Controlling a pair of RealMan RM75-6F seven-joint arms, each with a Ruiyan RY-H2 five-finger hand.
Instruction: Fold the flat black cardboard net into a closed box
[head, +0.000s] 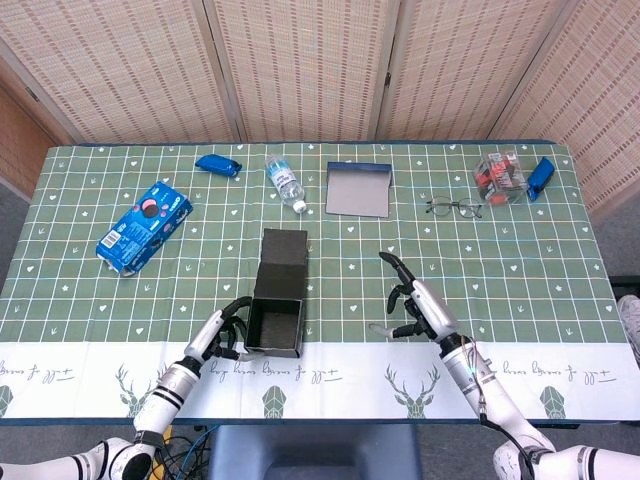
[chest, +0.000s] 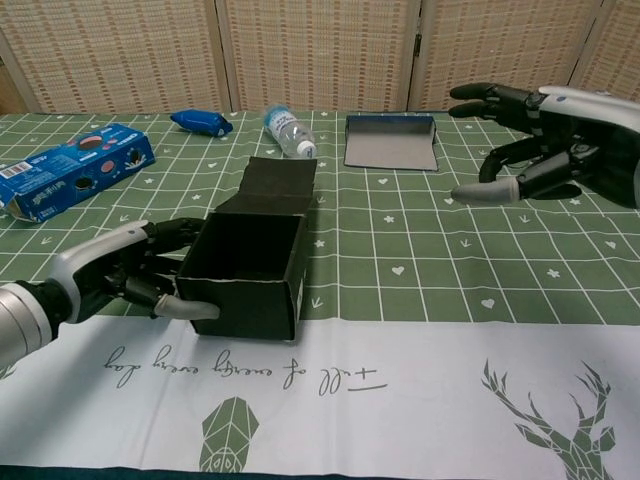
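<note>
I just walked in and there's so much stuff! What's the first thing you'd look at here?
The black box, open on top with its lid flap lying back, near the front edge of the table. The left hand touches its left side, while the right hand hovers empty off to the right, fingers spread. Next, the bright blue cookie box at far left.
</note>
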